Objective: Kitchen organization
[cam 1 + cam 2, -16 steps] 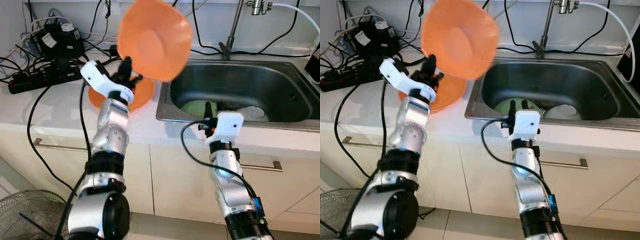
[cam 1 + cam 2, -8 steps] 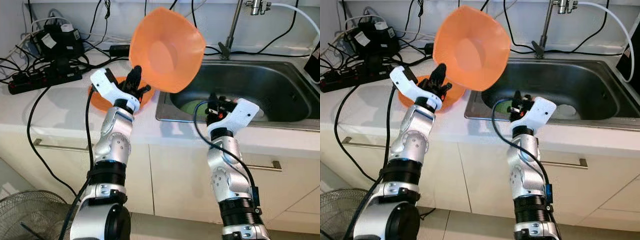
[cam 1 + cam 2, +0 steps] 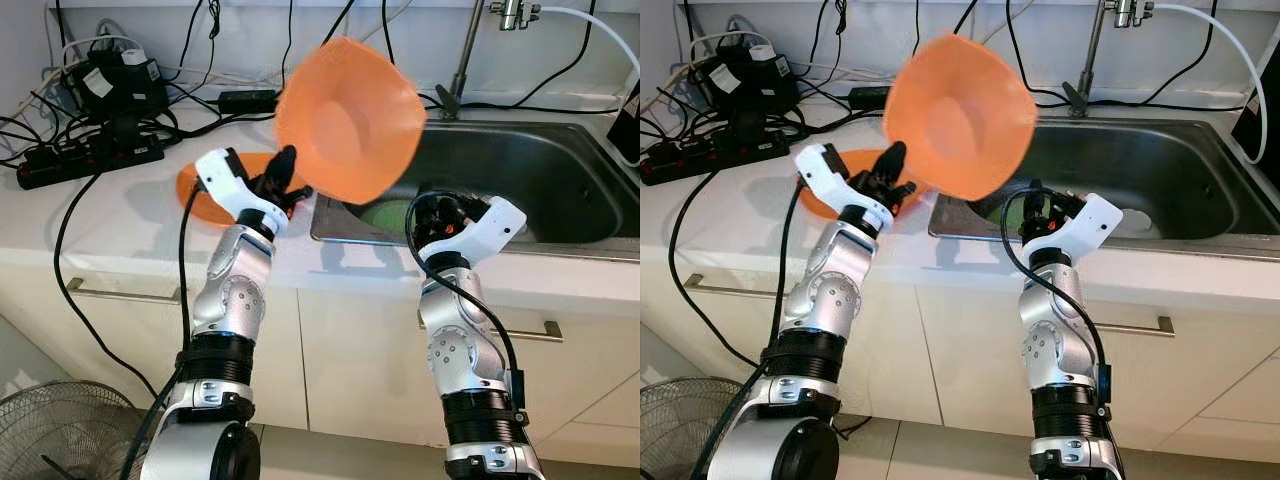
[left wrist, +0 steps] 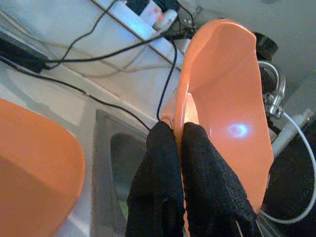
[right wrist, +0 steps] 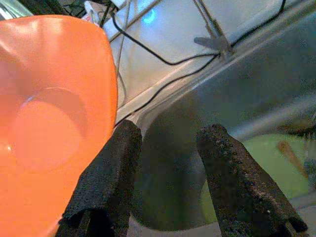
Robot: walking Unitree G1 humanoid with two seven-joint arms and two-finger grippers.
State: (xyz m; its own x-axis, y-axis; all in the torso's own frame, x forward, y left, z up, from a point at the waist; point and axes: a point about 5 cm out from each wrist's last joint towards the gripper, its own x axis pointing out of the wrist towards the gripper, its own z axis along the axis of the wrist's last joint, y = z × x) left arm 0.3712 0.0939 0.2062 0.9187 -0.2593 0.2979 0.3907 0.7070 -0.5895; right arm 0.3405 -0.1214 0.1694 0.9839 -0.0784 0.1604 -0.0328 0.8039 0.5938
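Left wrist view is showing the left gripper (image 4: 178, 143) pinching the orange bowl (image 3: 348, 120) by its rim, aloft beside the sink (image 3: 560, 165). Right gripper (image 5: 168, 148) is waiting spread wide. Dishes are remaining inside; much looks undone.

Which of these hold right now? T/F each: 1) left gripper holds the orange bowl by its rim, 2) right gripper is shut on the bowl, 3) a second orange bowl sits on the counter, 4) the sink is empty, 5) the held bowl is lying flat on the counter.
1. The left gripper is pinching the orange bowl by its rim. True.
2. The right gripper is shut on the bowl. False: it is open, beside the bowl.
3. A second orange bowl sits on the counter. True.
4. The sink is empty. False: a green dish lies in it.
5. The held bowl lies flat on the counter. False: it is up in the air, tilted.
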